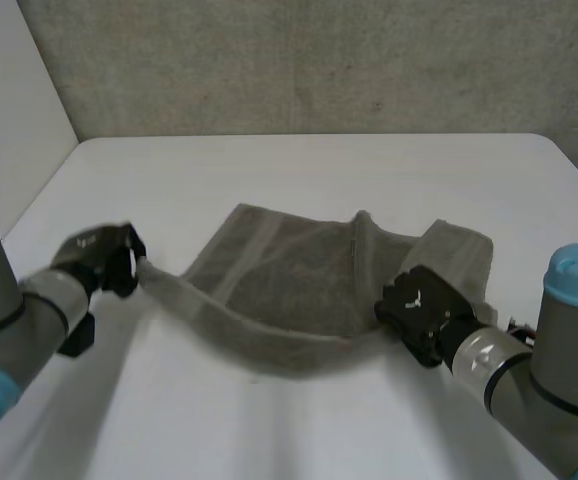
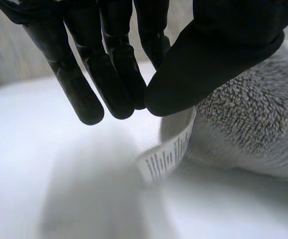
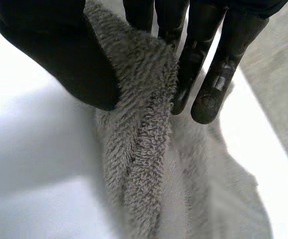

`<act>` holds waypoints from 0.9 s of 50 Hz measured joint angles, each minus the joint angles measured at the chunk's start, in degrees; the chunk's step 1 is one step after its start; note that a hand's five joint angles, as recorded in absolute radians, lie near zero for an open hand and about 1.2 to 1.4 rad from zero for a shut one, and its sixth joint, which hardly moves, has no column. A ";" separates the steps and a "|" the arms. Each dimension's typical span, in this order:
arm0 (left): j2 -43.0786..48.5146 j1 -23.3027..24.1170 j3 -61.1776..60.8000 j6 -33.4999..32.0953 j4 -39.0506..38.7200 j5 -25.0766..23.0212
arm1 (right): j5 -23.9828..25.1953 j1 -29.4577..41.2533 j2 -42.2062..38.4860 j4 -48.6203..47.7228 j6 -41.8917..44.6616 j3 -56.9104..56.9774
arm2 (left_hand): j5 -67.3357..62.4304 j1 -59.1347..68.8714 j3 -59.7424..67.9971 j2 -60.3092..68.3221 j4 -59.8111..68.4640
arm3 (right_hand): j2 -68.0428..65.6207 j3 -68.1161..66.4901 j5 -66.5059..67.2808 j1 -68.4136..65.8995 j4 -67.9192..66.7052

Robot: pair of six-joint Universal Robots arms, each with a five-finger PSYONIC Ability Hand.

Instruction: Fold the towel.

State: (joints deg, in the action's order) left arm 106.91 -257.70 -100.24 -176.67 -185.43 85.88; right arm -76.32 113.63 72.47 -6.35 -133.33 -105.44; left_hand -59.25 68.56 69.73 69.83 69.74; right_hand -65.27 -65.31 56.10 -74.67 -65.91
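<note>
A grey towel (image 1: 299,270) lies in the middle of the white table, its near edge lifted and sagging between my two hands. My left hand (image 1: 104,256) is at the towel's near left corner. In the left wrist view its thumb (image 2: 209,50) presses against the fingers (image 2: 109,69), pinching the fluffy towel (image 2: 248,119) beside a white printed label (image 2: 166,155). My right hand (image 1: 421,306) is at the near right corner. There the thumb (image 3: 59,55) and fingers (image 3: 204,69) close on a bunched ridge of the towel (image 3: 144,114). The far part of the towel rests on the table, with a raised ridge and a folded-over flap at its right.
The white table (image 1: 309,165) runs back to a grey wall, and a pale wall stands at the left. Bare tabletop lies beyond the towel and in front of it. The table's right edge runs close to my right arm (image 1: 569,330).
</note>
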 measured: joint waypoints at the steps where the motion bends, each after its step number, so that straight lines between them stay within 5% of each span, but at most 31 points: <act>1: -0.07 -0.19 -1.25 -0.01 -0.12 -0.33 | -0.30 -0.04 -0.28 0.40 0.10 -0.31 | 0.00 0.00 0.00 0.00 0.00 | 12.65 11.11 -10.80 13.01 11.63; 5: -1.41 -0.53 -4.05 -0.10 -0.39 -1.02 | -2.00 -0.28 -0.25 2.20 -0.76 -0.31 | 0.00 0.00 0.00 0.00 0.00 | 34.86 34.93 -35.58 40.67 35.43; 14: -7.89 -1.52 -6.28 -0.29 -0.55 -1.25 | -5.34 -1.54 7.71 4.39 -13.45 1.68 | 0.00 0.00 0.00 0.00 0.00 | 53.42 53.43 -51.88 61.80 53.65; 25: -12.57 -1.85 -7.67 -0.34 -1.32 -1.21 | -3.00 -8.82 11.90 10.46 -27.95 6.88 | 0.00 0.00 0.00 0.00 0.00 | 55.51 55.50 -52.37 64.12 55.68; 36: -13.19 -2.63 -6.56 -0.34 -2.32 -1.17 | -1.48 -9.96 6.20 19.47 -17.96 8.66 | 0.00 0.00 0.00 0.00 0.00 | 55.53 55.46 -52.38 64.07 55.69; 45: -12.63 -5.01 -5.44 -0.40 -5.36 -1.19 | -1.57 -8.97 4.65 11.62 -16.23 4.95 | 0.00 0.00 0.00 0.00 0.00 | 53.45 53.45 -52.38 60.96 54.26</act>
State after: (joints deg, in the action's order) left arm 94.28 -262.71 -105.68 -177.07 -190.79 84.69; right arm -77.89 104.66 77.13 5.27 -149.56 -100.49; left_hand -59.25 68.56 69.73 69.83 69.74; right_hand -11.82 -11.87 3.72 -13.72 -11.66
